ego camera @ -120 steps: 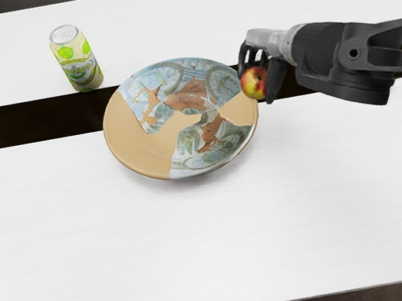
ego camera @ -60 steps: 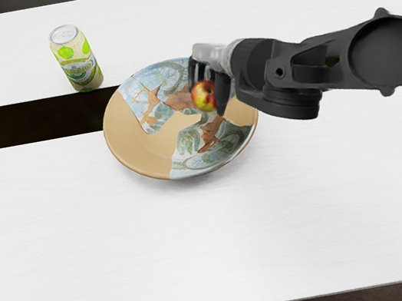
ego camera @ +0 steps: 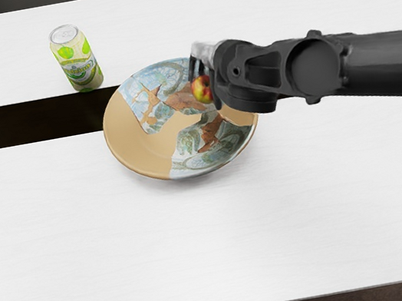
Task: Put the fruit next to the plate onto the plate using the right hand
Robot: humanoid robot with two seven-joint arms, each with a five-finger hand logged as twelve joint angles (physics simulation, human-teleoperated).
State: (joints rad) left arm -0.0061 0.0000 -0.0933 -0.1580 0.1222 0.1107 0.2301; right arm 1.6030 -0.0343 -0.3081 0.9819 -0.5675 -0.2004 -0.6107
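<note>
Apple (ego camera: 201, 89) over the plate (ego camera: 133, 143), not yet set down.
Your right hand (ego camera: 203, 58) is clenched around the apple and holds it above the right part of the plate, which lies toward the far edge of the desk (ego camera: 214, 226). I judge that the placing step is in hand: next, lower the hand gently and let go only close to the plate, so the apple does not roll off.

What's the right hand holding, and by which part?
The apple, over the plate, in the right hand; its wrist hides the exact hold.
</note>
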